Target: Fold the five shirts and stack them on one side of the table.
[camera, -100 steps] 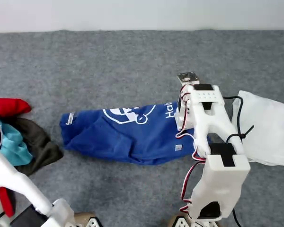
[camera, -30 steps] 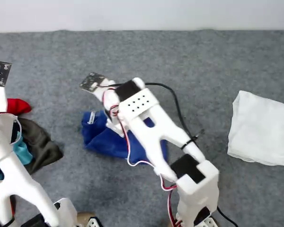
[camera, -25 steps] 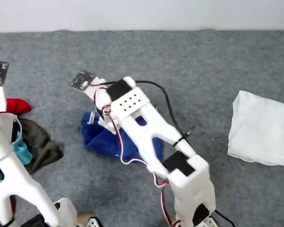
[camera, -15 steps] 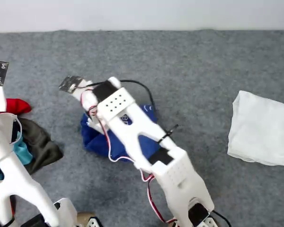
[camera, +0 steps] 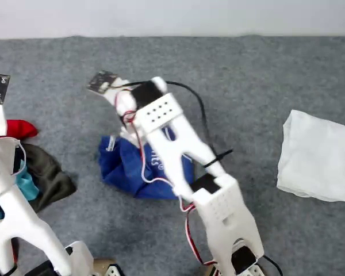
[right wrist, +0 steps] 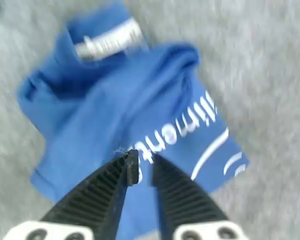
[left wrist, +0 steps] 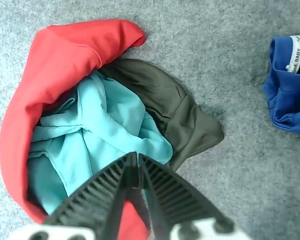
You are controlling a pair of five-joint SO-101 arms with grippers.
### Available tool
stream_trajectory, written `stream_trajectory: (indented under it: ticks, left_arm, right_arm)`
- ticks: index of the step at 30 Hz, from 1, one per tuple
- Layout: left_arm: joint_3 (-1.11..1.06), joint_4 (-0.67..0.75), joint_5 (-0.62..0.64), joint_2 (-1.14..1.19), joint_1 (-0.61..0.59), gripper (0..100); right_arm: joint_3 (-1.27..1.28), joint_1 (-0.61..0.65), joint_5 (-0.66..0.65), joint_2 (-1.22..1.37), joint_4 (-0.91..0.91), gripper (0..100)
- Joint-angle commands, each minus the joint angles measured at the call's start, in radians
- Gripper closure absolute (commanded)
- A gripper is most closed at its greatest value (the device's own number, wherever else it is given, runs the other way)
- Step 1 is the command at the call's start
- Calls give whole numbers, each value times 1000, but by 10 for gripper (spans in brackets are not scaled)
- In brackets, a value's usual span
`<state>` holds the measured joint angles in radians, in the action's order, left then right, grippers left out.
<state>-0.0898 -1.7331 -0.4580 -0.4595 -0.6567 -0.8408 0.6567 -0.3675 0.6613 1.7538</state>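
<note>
Blue shirt (camera: 123, 172): lies bunched and doubled over on the table (camera: 247, 75), just toward 8 o'clock from its middle in the high view. Its collar label (camera: 108, 146) is at the 10 o'clock corner, and white print shows on the top layer.
Right claw (right wrist: 142, 167): sits above the printed layer of the blue shirt. The jaws are a narrow slit apart with no cloth between them.
Left claw (left wrist: 136, 167): sits over the loose shirts at the 9 o'clock edge. The jaws are pressed together and hold nothing.
Red shirt (left wrist: 50, 65): unfolded at the 9 o'clock edge, curled round the teal one.
Teal shirt (left wrist: 100, 125): crumpled inside the red shirt, directly under the left claw.
Dark shirt (left wrist: 172, 112): lies on the 3 o'clock side of the red and teal shirts. It is near the blue shirt but not touching it.
White shirt (camera: 319, 155): folded flat at the 3 o'clock edge, well apart from the rest.
</note>
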Motion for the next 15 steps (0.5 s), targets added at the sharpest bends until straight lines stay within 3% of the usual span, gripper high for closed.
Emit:
stream_trajectory:
  ticks: [1,4,9,15]
  left_arm:
    - [4,-20,5,-31,0,985]
    - [4,-20,5,-31,0,985]
    - [4,-20,6,-31,0,985]
    - [4,-20,6,-31,0,985]
  right_arm:
    - [226,-42,-38,-133,44,990]
    - [362,-36,-44,-165,41,988]
    - [402,93,-34,-110,30,988]
    - [155,249,43,7,-25,988]
